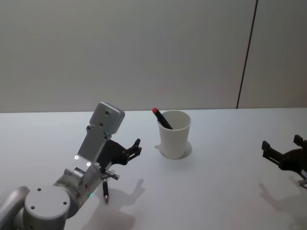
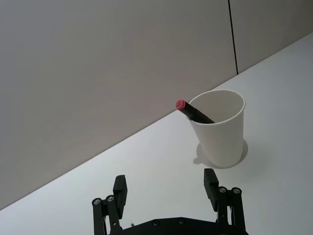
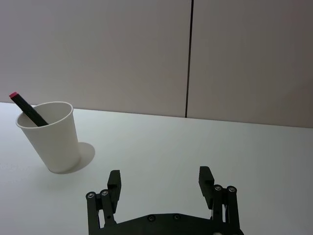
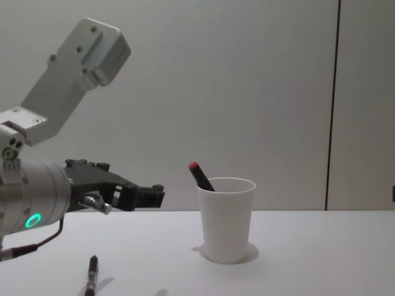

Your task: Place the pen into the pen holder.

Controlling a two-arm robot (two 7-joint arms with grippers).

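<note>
The pen holder (image 1: 175,138), a white paper cup (image 4: 227,222), stands upright mid-table. A black pen (image 1: 161,118) with a red cap leans inside it, its top above the rim (image 2: 193,111) (image 3: 27,107) (image 4: 200,174). My left gripper (image 1: 134,147) hovers open and empty to the left of the cup, apart from it (image 2: 165,188) (image 4: 151,196). A second dark pen (image 1: 105,190) lies on the table under my left arm (image 4: 92,274). My right gripper (image 1: 282,143) rests open and empty at the far right (image 3: 160,178).
The white table (image 1: 225,182) runs back to a plain grey wall (image 1: 144,52) with a dark vertical seam (image 1: 247,52). Open tabletop lies between the cup and my right gripper.
</note>
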